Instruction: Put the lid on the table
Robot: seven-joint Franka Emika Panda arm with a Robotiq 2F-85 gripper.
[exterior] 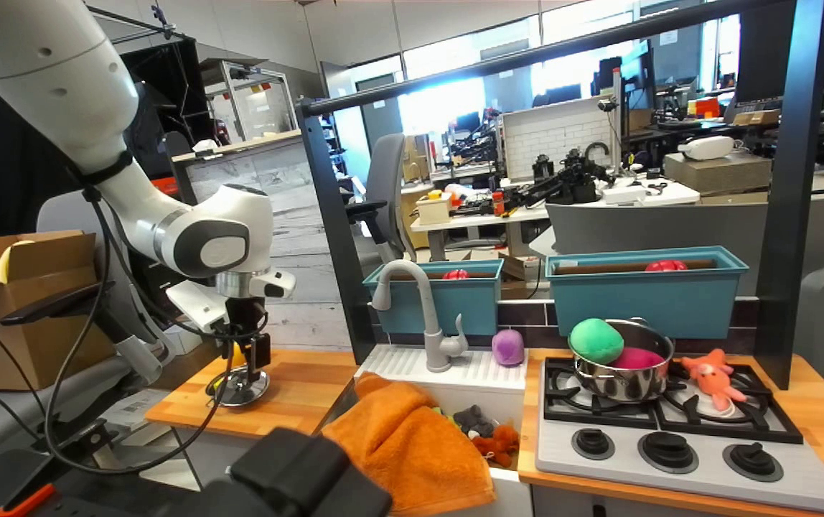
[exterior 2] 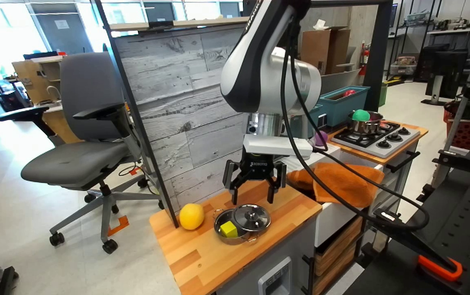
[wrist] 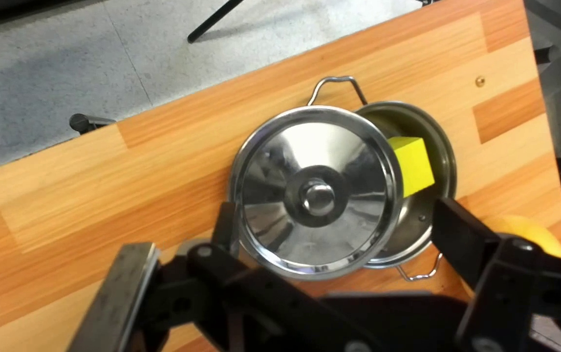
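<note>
Wooden table [exterior 2: 202,258] with lid [exterior 2: 251,218] off-centre over part of the pot [wrist: 442,156], beneath spread, empty gripper [exterior 2: 252,199]: apparently the pre-grasp step, next calling for lowering around the knob [wrist: 318,198], clamping, lifting and setting down beside the pot.

There are two metal pots [wrist: 439,146] [exterior: 616,385], one lid [wrist: 317,193], one yellow block [wrist: 415,168] and one yellow ball [exterior 2: 191,216]. Planters [exterior: 469,305] [exterior: 638,298] number two, with one red item [exterior: 666,266] showing in each; stove knobs [exterior: 592,443] [exterior: 668,451] [exterior: 753,459] number three, and there is one purple item [exterior: 507,347] and one green round item [exterior: 596,341].
</note>
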